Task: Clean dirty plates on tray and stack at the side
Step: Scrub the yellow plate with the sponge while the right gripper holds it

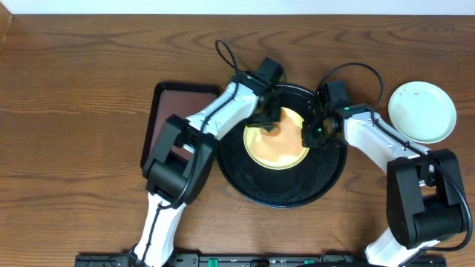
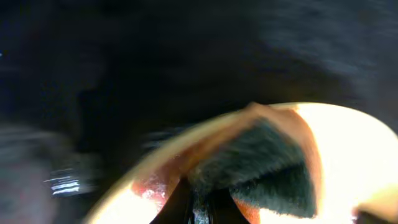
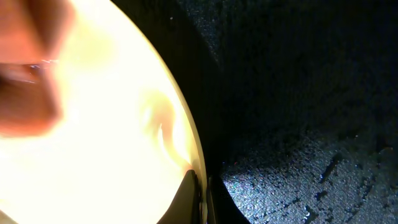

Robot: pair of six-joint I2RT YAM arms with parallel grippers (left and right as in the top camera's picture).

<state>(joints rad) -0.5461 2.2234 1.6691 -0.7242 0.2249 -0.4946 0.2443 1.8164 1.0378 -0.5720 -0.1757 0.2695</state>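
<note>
My left gripper (image 1: 269,119) is clamped on a dark sponge (image 2: 261,165), down on the yellow plate (image 1: 280,154) right beneath it, in the black tray (image 1: 289,197). My right gripper (image 1: 312,135) pinches that plate's rim; 1 mint plate (image 1: 421,111) lies well to its right.

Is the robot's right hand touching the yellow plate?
Touching. The right wrist view shows the right gripper with its jaws shut on the rim of the yellow plate; overhead, it sits at the plate's right edge.

no readable text, no label, brand, number or sign on the yellow plate (image 1: 286,152), none on the black tray (image 1: 282,191) around it, none on the desk (image 1: 74,89)
</note>
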